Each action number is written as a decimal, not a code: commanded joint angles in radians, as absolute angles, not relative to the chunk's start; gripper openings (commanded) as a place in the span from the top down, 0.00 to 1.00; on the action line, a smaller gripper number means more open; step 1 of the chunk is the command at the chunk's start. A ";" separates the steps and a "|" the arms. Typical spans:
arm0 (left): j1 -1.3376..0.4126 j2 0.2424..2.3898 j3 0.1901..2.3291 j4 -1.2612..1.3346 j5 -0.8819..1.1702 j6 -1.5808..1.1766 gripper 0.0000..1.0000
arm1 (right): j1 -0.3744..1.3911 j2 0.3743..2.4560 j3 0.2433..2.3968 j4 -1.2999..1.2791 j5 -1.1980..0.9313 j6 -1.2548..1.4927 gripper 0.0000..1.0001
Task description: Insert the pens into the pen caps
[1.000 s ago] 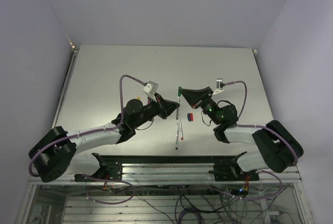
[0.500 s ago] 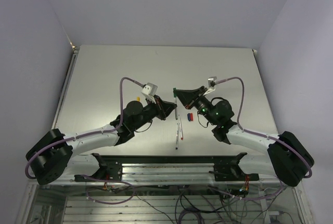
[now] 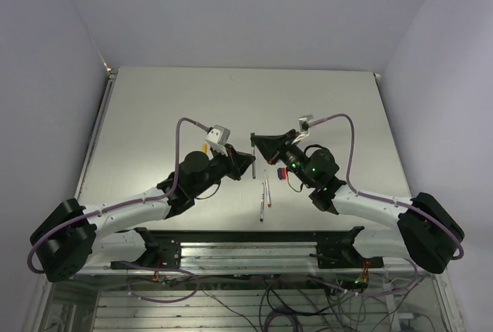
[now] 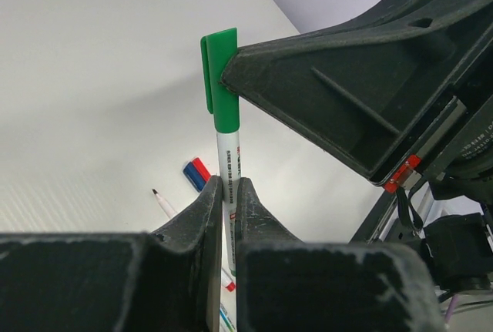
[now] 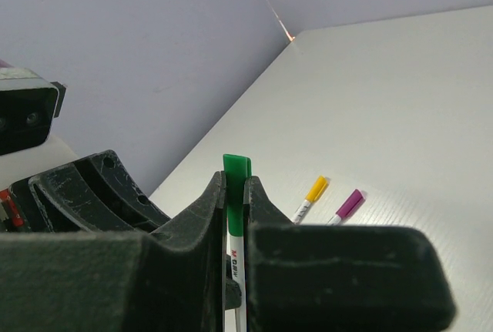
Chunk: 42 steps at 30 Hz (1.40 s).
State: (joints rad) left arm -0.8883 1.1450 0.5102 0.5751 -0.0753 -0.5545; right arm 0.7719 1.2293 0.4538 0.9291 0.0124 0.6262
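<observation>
The white stick pen (image 4: 229, 155) is held clear of the pale table (image 4: 92, 78), its barrel clamped in the closed left pincer (image 4: 229, 187). The green clip cap (image 4: 222, 85) is seated on its far end and gripped by the closed right pincer (image 5: 235, 184). In the top view, red and blue stubby caps (image 3: 279, 172) are noted side by side on the table at 4 o'clock of the held pen, with uncapped pens (image 3: 264, 197) just beside them at 7 o'clock. A yellow-capped pen (image 5: 312, 193) and a purple-capped pen (image 5: 347, 205) lie together at 3 o'clock of the right pincer in its own view.
</observation>
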 commanded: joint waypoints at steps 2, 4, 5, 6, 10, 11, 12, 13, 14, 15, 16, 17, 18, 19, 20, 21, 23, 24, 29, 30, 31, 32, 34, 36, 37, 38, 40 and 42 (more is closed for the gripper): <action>-0.854 1.101 0.555 0.779 -0.203 -0.520 0.93 | 0.838 1.278 0.426 0.766 -0.074 0.627 1.00; -0.851 1.107 0.553 0.782 -0.201 -0.523 0.93 | 0.851 1.284 0.422 0.772 -0.059 0.630 1.00; -0.850 1.108 0.554 0.780 -0.199 -0.523 0.93 | 0.855 1.289 0.423 0.774 -0.055 0.630 1.00; -0.849 1.109 0.556 0.775 -0.198 -0.523 0.93 | 0.859 1.291 0.425 0.772 -0.051 0.627 1.00; -0.849 1.117 0.570 0.723 -0.201 -0.523 0.93 | 0.865 1.291 0.452 0.742 -0.011 0.620 1.00; -0.849 1.120 0.570 0.709 -0.203 -0.524 0.93 | 0.865 1.289 0.463 0.729 0.015 0.621 1.00; -0.850 1.123 0.565 0.700 -0.207 -0.524 0.93 | 0.864 1.286 0.475 0.717 0.035 0.620 1.00; -0.850 1.127 0.560 0.694 -0.208 -0.522 0.93 | 0.865 1.282 0.486 0.705 0.056 0.617 1.00; -0.849 1.132 0.554 0.682 -0.210 -0.525 0.93 | 0.866 1.278 0.499 0.695 0.077 0.611 0.93; -0.849 1.136 0.548 0.667 -0.212 -0.531 0.93 | 0.864 1.272 0.516 0.685 0.096 0.600 0.84; -0.849 1.140 0.542 0.654 -0.213 -0.533 0.93 | 0.865 1.264 0.530 0.674 0.116 0.588 0.78; -0.849 1.144 0.536 0.636 -0.213 -0.538 0.93 | 0.865 1.256 0.543 0.668 0.135 0.577 0.72; -0.850 1.150 0.532 0.617 -0.213 -0.546 0.93 | 0.863 1.244 0.552 0.662 0.158 0.567 0.70; -0.850 1.154 0.524 0.599 -0.213 -0.554 0.93 | 0.865 1.229 0.561 0.661 0.183 0.563 0.69; -0.849 1.159 0.517 0.583 -0.215 -0.561 0.93 | 0.865 1.211 0.561 0.662 0.208 0.560 0.68; -0.849 1.166 0.506 0.572 -0.222 -0.569 0.93 | 0.863 1.189 0.560 0.664 0.233 0.560 0.62; -0.849 1.178 0.492 0.532 -0.241 -0.583 0.93 | 0.864 1.145 0.549 0.666 0.277 0.560 0.52; -0.850 1.185 0.486 0.516 -0.251 -0.585 0.93 | 0.865 1.121 0.543 0.663 0.296 0.559 0.49; -0.850 1.232 0.523 0.357 -0.320 -0.574 0.93 | 0.864 1.010 0.520 0.558 0.381 0.542 0.46; -0.849 1.248 0.544 0.305 -0.342 -0.573 0.93 | 0.865 0.996 0.521 0.521 0.401 0.545 0.46; -0.849 1.266 0.578 0.257 -0.366 -0.568 0.93 | 0.865 0.983 0.521 0.483 0.421 0.549 0.46; -0.849 1.285 0.601 0.215 -0.386 -0.565 0.93 | 0.865 0.972 0.516 0.453 0.439 0.557 0.46; -0.849 1.327 0.637 0.154 -0.413 -0.560 0.93 | 0.864 0.950 0.502 0.413 0.457 0.571 0.46; -0.849 1.375 0.667 0.119 -0.432 -0.557 0.93 | 0.864 0.931 0.477 0.395 0.456 0.584 0.46; -0.850 1.389 0.679 0.114 -0.434 -0.554 0.93 | 0.864 0.923 0.469 0.388 0.456 0.590 0.46; -0.849 1.414 0.689 0.109 -0.438 -0.552 0.93 | 0.864 0.918 0.463 0.378 0.458 0.597 0.46; -0.849 1.454 0.710 0.100 -0.450 -0.544 0.93 | 0.864 0.907 0.457 0.355 0.462 0.607 0.46; -0.850 1.500 0.740 0.073 -0.473 -0.540 0.93 | 0.865 0.895 0.457 0.333 0.464 0.610 0.46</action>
State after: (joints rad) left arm -0.8524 1.4364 0.6781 0.1524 -0.4019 -0.5610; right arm 0.8616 0.9257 0.4648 0.3985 0.4282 0.5877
